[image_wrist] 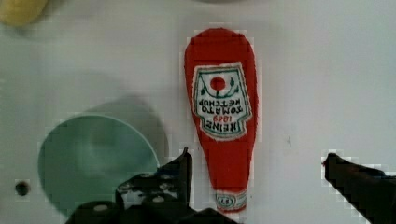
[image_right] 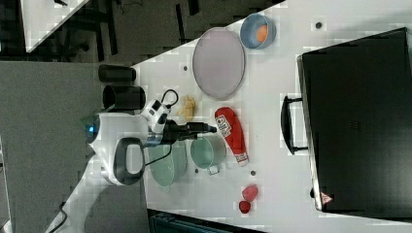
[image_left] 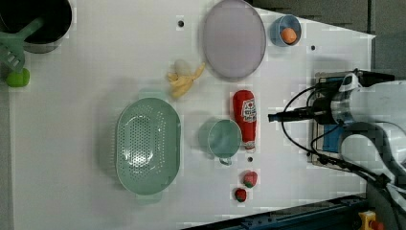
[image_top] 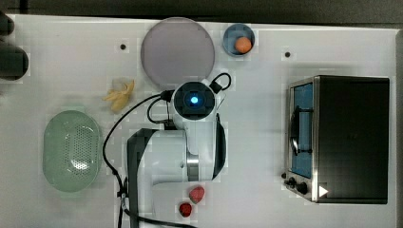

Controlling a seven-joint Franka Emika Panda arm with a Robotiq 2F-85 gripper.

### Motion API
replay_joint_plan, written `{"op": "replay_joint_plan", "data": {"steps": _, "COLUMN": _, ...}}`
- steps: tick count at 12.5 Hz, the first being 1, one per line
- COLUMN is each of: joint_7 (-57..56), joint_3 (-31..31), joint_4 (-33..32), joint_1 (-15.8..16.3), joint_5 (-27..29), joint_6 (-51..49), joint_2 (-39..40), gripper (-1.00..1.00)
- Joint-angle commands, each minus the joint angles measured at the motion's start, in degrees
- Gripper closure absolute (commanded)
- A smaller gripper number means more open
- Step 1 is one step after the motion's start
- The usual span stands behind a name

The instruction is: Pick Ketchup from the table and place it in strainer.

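One gripper [image_wrist: 254,161] hangs wide open and empty over the ketchup [image_wrist: 223,116], which lies flat on the table [image_left: 95,62] beside the cup [image_left: 221,138]; lower straight, straddling its narrow neck, clear of the cup, before closing.

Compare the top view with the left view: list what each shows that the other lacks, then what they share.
Top view alone: the toaster oven in full, with the arm covering the table's middle.

Left view alone: the Ketchup lying flat beside the teal cup, plus a green spatula in a corner.

Both: the strainer, empty, the purple plate, the blue bowl with its orange ball, the banana and two small red lumps.
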Motion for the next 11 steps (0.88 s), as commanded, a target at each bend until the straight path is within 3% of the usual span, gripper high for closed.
{"op": "replay_joint_plan", "data": {"steps": 1, "joint_7": -5.76, "joint_3": 0.41, "joint_4": -0.92, "joint_1": -0.37, "joint_5": -0.35, "joint_6": 5.60, "joint_2": 0.38, "gripper": -1.00}}
{"op": "replay_joint_plan", "data": {"steps": 11, "joint_7": -5.74, "joint_3": 0.21, "joint_4": -1.34, "joint_1": 0.02, "joint_5": -0.52, "joint_6": 17.53, "joint_2": 14.97, "gripper": -1.00}}
